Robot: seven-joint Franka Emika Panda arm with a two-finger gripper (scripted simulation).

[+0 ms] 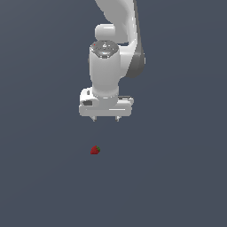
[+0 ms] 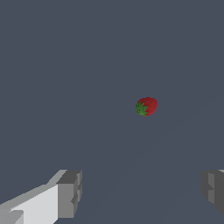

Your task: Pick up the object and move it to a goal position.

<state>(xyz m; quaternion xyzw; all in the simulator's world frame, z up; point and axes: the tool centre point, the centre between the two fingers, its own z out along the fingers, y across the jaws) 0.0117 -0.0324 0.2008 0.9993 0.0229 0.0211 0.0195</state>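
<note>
The gripper [image 1: 106, 119] is held above the strawberry [image 1: 95, 150], well apart from it, its fingers [image 2: 70, 192] spread wide, apparently so the fruit can be straddled.

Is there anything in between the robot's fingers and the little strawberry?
No. Only bare grey floor lies between the open gripper and the strawberry. The exterior view shows the empty gap, and the wrist view shows the strawberry lying alone beyond the fingers.
</note>
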